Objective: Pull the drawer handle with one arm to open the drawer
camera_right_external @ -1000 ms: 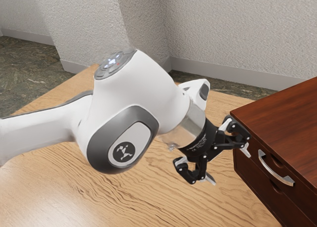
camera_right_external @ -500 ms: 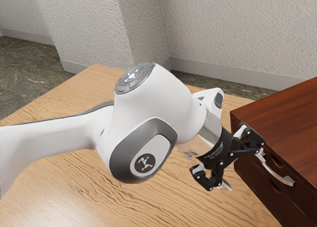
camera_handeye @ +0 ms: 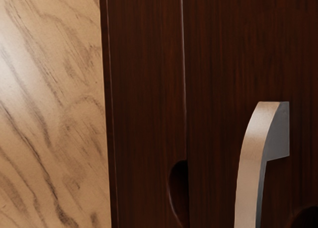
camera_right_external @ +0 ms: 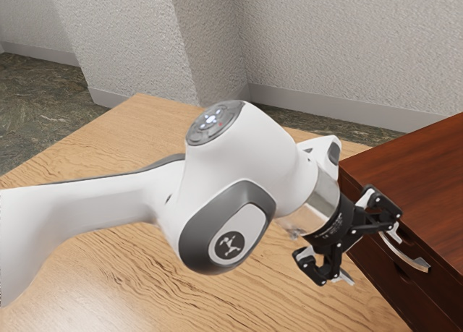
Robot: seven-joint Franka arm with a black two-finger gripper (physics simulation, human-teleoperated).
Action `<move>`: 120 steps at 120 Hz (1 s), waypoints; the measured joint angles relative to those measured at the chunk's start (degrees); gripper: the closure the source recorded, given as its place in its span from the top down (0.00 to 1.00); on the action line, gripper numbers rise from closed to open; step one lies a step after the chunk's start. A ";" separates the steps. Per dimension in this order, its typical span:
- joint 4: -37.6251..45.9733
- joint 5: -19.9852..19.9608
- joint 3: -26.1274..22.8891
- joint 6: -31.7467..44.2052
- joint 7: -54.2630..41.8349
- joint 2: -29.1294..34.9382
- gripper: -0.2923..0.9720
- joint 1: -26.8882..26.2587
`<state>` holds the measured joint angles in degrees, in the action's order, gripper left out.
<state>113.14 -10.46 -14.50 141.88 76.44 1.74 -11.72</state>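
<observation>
Wooden counter (camera_right_external: 108, 274) holds a brown drawer (camera_right_external: 441, 287) at lower right. Spread-open tool (camera_right_external: 367, 254) should slide around the handle (camera_right_external: 412, 258), pinch, then pull straight.

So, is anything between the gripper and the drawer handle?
Nothing. In the exterior view the open gripper reaches the handle at its near end, with just bare drawer front around it.

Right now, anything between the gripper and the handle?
Nothing visible. The open gripper sits right at the drawer front, by one end of the handle. In the wrist view the handle stands bare against the wood, with nothing in front of it.
</observation>
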 joint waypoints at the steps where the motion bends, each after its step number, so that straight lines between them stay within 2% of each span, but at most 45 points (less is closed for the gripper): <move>1: -0.05 0.00 0.00 0.01 0.01 -0.06 0.74 0.01; 66: 0.00 0.05 0.18 0.27 0.66 -0.96 0.72 0.05; 120: -0.02 0.20 0.24 -0.04 0.80 0.13 0.39 0.14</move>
<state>113.13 -10.26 -14.26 141.84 77.24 1.87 -11.59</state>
